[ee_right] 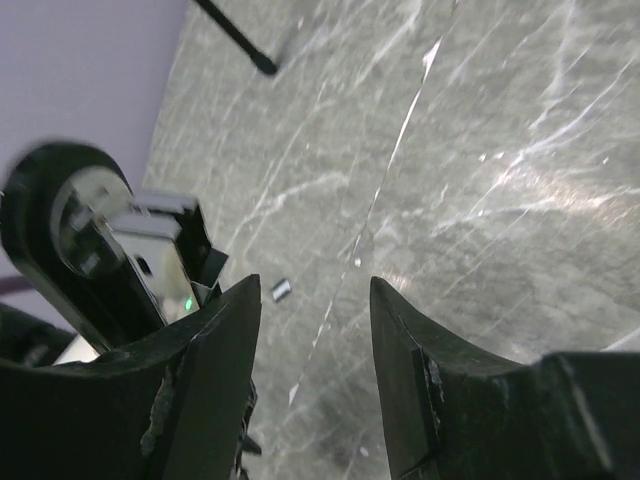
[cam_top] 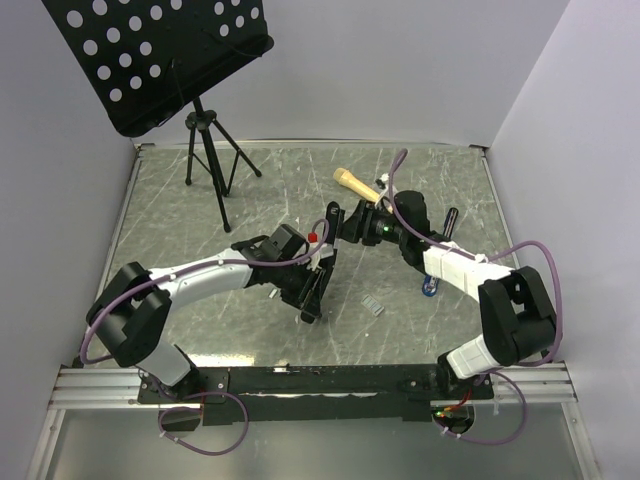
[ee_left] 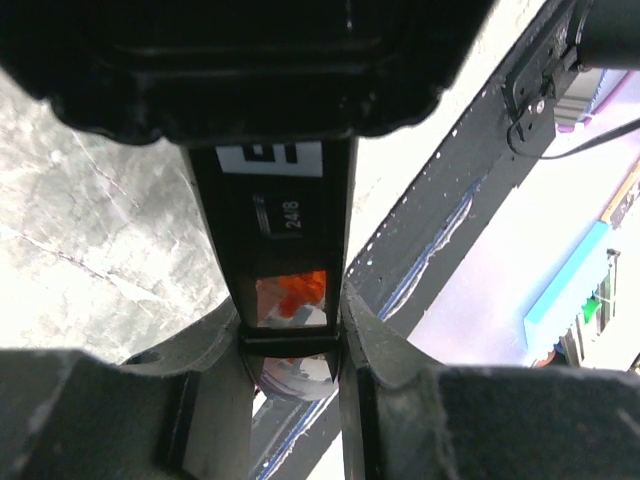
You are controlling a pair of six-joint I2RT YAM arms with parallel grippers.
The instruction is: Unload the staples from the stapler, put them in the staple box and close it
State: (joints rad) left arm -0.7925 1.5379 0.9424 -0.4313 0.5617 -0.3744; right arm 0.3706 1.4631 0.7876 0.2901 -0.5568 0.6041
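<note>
Stapler (cam_top: 309, 303): slim and black, near the middle of the table (cam_top: 180, 215); held by the left tool, its long bar pointing toward 6 o'clock in the top view; the left wrist view shows a white label and the figures 248 on its face; whether its low end touches the table cannot be told

Staples (cam_top: 373, 306): short grey strip lying flat on the table at 4 o'clock from the stapler; near it but apart; free of both tools

Left tool (cam_top: 314, 284): fingers (ee_left: 395, 380) pressed against both sides of the stapler, pinching it

Right tool (cam_top: 333, 222): fingers (ee_right: 225, 350) spread with only bare table between them; it hangs at 1 o'clock from the left tool, close by, crowding the stapler's upper end

Wooden handle (cam_top: 355, 183): on the table at 1 o'clock from the right tool, near it

Blue-handled tool (cam_top: 430, 288): under the right arm at 3 o'clock from the staples, partly hidden

Black pen (cam_top: 452, 218): beyond the right arm, toward 3 o'clock

Music stand (cam_top: 160, 55): in the far corner at 10 o'clock; its tripod (cam_top: 210, 165) stands on the table, well apart from the stapler
</note>
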